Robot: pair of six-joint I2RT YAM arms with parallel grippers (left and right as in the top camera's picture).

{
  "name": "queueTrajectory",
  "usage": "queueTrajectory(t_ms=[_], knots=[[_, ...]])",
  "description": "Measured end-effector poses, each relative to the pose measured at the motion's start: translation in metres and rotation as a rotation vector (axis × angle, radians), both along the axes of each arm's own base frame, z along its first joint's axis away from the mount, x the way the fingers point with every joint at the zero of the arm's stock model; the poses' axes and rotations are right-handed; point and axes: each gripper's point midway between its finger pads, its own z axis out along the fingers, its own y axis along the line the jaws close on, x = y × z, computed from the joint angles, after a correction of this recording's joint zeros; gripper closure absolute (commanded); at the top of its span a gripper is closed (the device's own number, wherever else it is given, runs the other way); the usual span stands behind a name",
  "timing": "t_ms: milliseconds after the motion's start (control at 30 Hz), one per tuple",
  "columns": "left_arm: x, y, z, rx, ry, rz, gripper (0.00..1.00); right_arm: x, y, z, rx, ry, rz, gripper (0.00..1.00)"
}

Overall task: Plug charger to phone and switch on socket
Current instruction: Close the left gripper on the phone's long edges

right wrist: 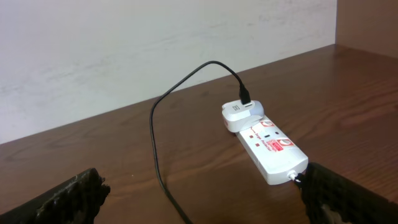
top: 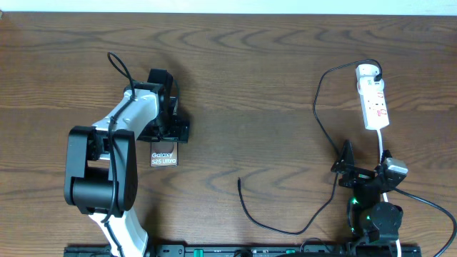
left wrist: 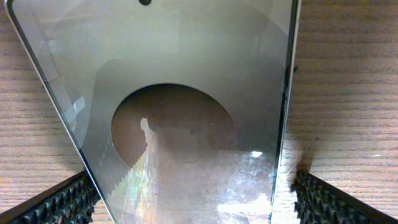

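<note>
The phone [top: 163, 157] lies flat on the wooden table, its "Galaxy S25 Ultra" lettering showing below my left gripper [top: 168, 126]. In the left wrist view the glossy phone [left wrist: 186, 93] fills the frame. The left gripper [left wrist: 199, 208] is open, with one finger on each side of the phone's edges. The charger [top: 319, 107] runs from a white adapter on the socket [top: 374, 100] down and round to its free tip [top: 238, 183] at mid table. My right gripper [top: 355, 171] is open and empty, just below the socket. The right wrist view shows the socket [right wrist: 267, 146] and the charger [right wrist: 155, 143] ahead of the right gripper [right wrist: 205, 205].
The socket's white cord [top: 384, 153] runs down past the right gripper. A black cable [top: 120, 68] rises from the left arm. A pale wall [right wrist: 124, 43] stands behind the table's far edge.
</note>
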Motion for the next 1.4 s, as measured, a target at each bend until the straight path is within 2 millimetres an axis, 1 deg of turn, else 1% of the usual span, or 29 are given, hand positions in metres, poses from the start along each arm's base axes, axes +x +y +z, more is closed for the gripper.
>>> queueTrajectory(t_ms=[1400], knots=[[-0.0017,0.0014,0.0003,0.010,0.006,-0.016,0.02,0.0000,0.0000,0.0000,0.000,0.000,0.000,0.01]])
